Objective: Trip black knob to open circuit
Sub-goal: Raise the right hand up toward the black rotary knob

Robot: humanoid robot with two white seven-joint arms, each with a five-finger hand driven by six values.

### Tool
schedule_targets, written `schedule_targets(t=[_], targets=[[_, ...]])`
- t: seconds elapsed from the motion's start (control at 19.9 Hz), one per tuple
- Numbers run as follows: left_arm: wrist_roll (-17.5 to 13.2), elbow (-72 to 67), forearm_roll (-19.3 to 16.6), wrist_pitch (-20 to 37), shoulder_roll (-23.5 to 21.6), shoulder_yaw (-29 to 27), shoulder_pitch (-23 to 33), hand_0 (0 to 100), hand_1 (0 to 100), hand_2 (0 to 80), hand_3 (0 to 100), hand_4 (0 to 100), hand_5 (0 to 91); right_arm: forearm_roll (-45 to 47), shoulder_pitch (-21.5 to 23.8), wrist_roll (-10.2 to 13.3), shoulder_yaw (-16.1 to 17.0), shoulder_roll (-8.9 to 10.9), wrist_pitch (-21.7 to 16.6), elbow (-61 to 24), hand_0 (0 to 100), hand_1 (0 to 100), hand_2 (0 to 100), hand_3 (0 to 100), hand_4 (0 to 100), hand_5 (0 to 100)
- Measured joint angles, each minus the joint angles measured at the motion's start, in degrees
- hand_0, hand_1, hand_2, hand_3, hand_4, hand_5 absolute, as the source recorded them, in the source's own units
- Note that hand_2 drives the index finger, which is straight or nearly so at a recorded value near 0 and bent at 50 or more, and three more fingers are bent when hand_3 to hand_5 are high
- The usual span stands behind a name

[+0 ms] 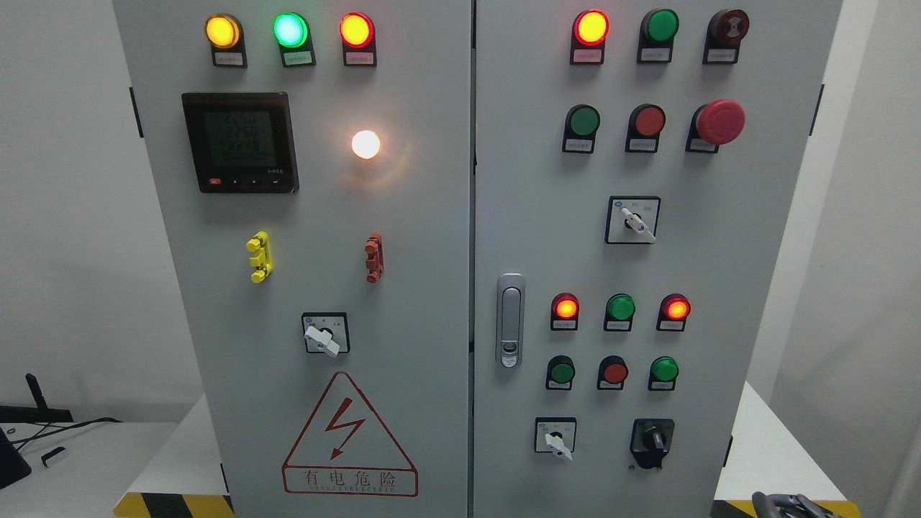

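Black knob (653, 437) round, ridged, untouched on smooth grey cabinet (432, 288); right robot hand (788, 503) grip unclear.

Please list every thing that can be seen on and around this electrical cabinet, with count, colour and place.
cabinet: one, grey, two doors, fills the middle.
indicator lamps: many, yellow, green and red, top of both doors and lower right door.
meter: one, black, upper left door.
white lamp: one, lit, right of the meter.
emergency button: one, red, upper right door.
white selector switches: three, two doors.
black knob: one, bottom of right door.
door handle: one, silver, left edge of right door.
warning triangle: one, red, bottom left door.
right hand: grey, barely visible at bottom right edge.
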State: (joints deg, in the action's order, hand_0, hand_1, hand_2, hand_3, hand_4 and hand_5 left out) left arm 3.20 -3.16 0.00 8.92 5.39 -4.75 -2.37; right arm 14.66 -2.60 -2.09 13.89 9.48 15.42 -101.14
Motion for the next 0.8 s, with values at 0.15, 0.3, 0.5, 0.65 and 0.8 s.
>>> schedule_targets(t=[0.15, 0.3, 0.5, 0.65, 0.8], targets=[[0.0, 0.0, 0.0, 0.0, 0.0, 0.0, 0.0, 12, 39, 0.0, 0, 0, 0.0, 0.01, -0.63, 0.05, -0.03, 0.09, 0.37, 0.23, 26, 61, 56, 100, 100, 91], [0.0, 0.0, 0.0, 0.0, 0.0, 0.0, 0.0, 12, 39, 0.0, 0, 0, 0.0, 0.01, -1.2, 0.05, -0.35, 0.16, 1.23, 0.48, 26, 61, 56, 100, 100, 91], [0.0, 0.0, 0.0, 0.0, 0.0, 0.0, 0.0, 12, 39, 0.0, 0, 0, 0.0, -0.02, -2.1, -0.08, -1.15, 0.15, 1.66, 1.22, 27, 64, 55, 100, 100, 91], [0.0, 0.0, 0.0, 0.0, 0.0, 0.0, 0.0, 12, 39, 0.0, 0, 0, 0.0, -0.11, -3.15, 0.14, -1.71, 0.08, 1.81, 2.18, 28, 64, 54, 100, 100, 91], [0.0, 0.0, 0.0, 0.0, 0.0, 0.0, 0.0, 12, 39, 0.0, 0, 0, 0.0, -0.25, -4.62, 0.61, -2.4, -0.01, 1.82, 3.52, 28, 66, 54, 100, 100, 91]])
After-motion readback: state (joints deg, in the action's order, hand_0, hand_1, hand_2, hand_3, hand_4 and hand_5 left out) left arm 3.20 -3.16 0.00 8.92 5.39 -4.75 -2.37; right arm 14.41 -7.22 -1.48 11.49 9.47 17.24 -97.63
